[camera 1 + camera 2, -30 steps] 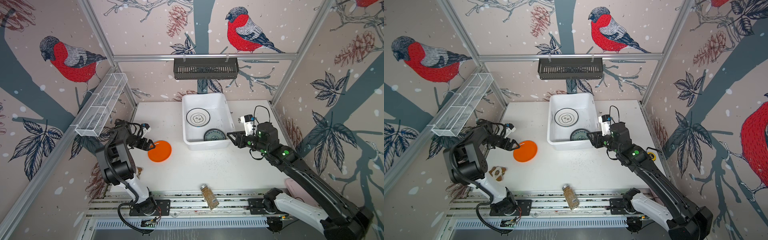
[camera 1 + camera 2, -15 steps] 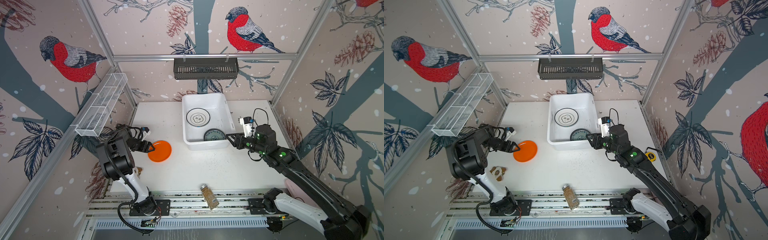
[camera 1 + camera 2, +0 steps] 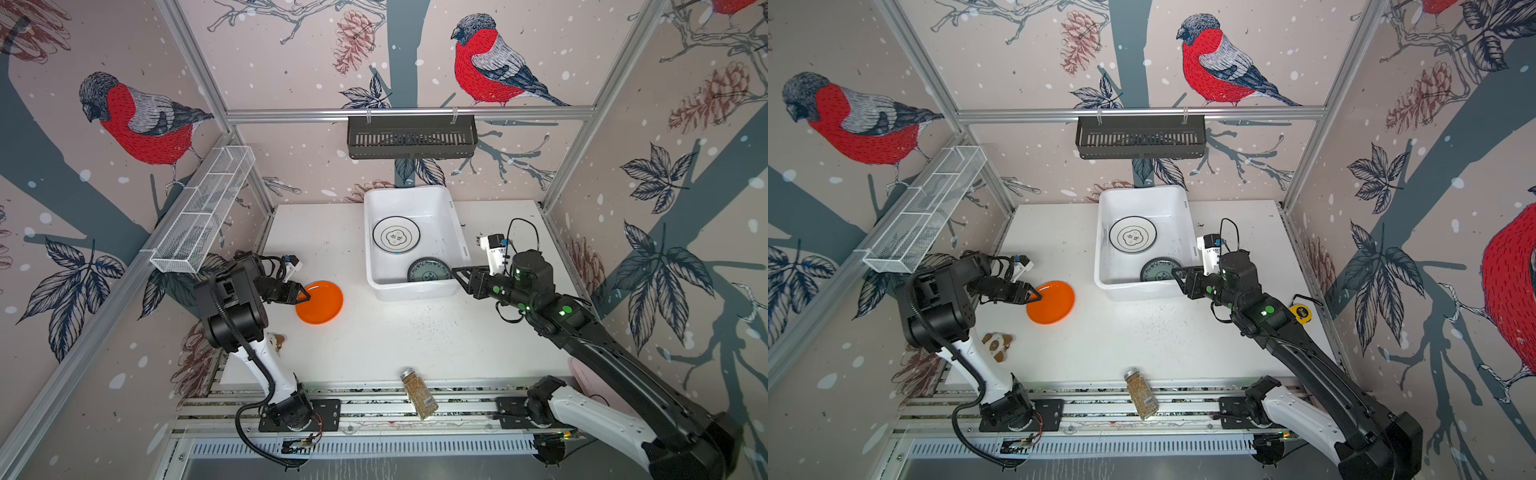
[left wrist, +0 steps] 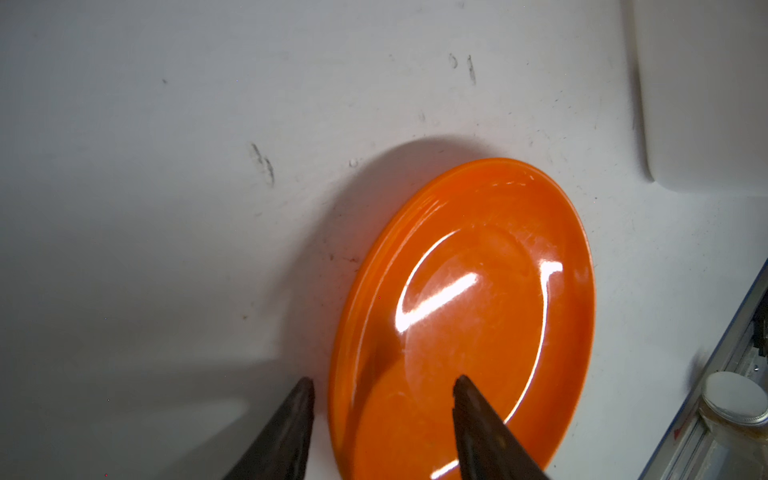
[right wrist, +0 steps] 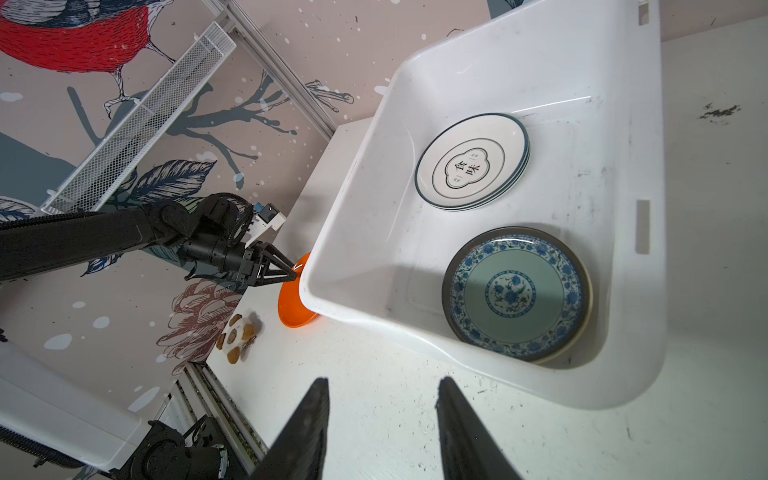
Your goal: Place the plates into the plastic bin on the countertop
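One plastic bin [image 3: 415,291] on the desk [image 3: 395,340] shows one white black-rimmed plate [image 3: 396,235] and one teal-patterned plate [image 3: 429,270]; one orange plate [image 3: 322,302] lies left of it. Left hand [image 3: 307,296], open, straddles that plate's rim; right hand [image 3: 456,272] gapes empty beside the bin's corner. One spice jar [image 3: 419,392] lies in front.

Plain orange plate [image 3: 322,303]; blue-floral teal plate [image 3: 429,271]; white bin [image 3: 415,291].
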Robot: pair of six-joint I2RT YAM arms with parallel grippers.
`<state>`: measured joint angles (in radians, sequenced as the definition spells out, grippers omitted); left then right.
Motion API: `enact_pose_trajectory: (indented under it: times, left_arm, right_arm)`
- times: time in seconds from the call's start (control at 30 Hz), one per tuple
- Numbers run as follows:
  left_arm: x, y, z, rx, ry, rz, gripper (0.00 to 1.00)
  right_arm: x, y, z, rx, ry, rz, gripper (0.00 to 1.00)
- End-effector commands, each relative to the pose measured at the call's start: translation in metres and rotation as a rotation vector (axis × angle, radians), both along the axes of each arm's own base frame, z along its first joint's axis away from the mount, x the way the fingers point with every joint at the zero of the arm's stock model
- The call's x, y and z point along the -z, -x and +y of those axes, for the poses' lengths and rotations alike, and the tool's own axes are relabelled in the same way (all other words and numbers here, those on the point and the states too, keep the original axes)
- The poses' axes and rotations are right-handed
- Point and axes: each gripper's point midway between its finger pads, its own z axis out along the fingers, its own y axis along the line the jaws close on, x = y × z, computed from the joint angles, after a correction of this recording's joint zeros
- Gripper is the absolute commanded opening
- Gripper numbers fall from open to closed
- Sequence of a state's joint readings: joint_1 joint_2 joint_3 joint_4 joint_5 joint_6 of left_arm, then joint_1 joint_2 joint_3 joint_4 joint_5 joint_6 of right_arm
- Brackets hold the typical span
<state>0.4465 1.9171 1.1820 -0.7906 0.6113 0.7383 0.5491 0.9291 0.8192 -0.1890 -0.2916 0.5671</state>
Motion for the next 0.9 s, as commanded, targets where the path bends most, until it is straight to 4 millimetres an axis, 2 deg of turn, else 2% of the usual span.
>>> enact_pose_trajectory:
  times: [0.0,0.47,0.6,0.87]
  left_arm:
    - [0.007,0.006,-0.003,0.026,-0.002,0.033,0.51]
    - [0.006,0.006,-0.021,0.072,0.053,0.026,0.35]
    - [0.006,0.005,-0.022,0.076,0.058,0.019,0.24]
    - [0.003,0.007,-0.027,0.089,0.069,0.011,0.16]
  right_arm:
    - [-0.009,-0.001,0.004,-0.01,-0.032,-0.028,0.44]
    - [-0.007,-0.005,0.006,-0.012,-0.031,-0.019,0.44]
    - [-0.007,-0.005,0.006,-0.01,-0.034,-0.02,0.44]
    - [-0.006,-0.005,0.005,-0.005,-0.036,-0.017,0.44]
